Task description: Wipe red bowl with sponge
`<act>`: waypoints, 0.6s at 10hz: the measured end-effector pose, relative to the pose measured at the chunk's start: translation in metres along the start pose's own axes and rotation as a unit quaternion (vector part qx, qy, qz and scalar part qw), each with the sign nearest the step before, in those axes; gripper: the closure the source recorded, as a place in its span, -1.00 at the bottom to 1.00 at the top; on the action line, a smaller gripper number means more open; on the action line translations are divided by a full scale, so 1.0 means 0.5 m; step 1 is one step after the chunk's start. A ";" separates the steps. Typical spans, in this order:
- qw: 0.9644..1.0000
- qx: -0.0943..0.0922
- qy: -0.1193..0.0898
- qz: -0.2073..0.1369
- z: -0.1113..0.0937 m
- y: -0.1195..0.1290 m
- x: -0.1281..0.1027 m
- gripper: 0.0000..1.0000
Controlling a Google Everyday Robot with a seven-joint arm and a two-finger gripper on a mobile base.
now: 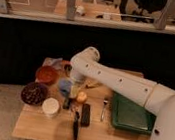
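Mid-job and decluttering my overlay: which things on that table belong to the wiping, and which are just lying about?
Job: red bowl; sponge, back left; claw, low beside the blue cup.
Lying about: blue cup, dark bowl, white cup, fork, green tray, black-handled tool.
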 end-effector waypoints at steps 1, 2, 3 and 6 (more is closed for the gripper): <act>1.000 0.002 -0.002 0.000 0.003 -0.013 -0.001 -0.60; 1.000 0.003 -0.002 -0.003 0.008 -0.020 -0.002 -0.60; 1.000 0.001 -0.002 -0.008 0.019 -0.024 -0.005 -0.60; 1.000 -0.005 -0.003 -0.018 0.051 -0.032 -0.005 -0.54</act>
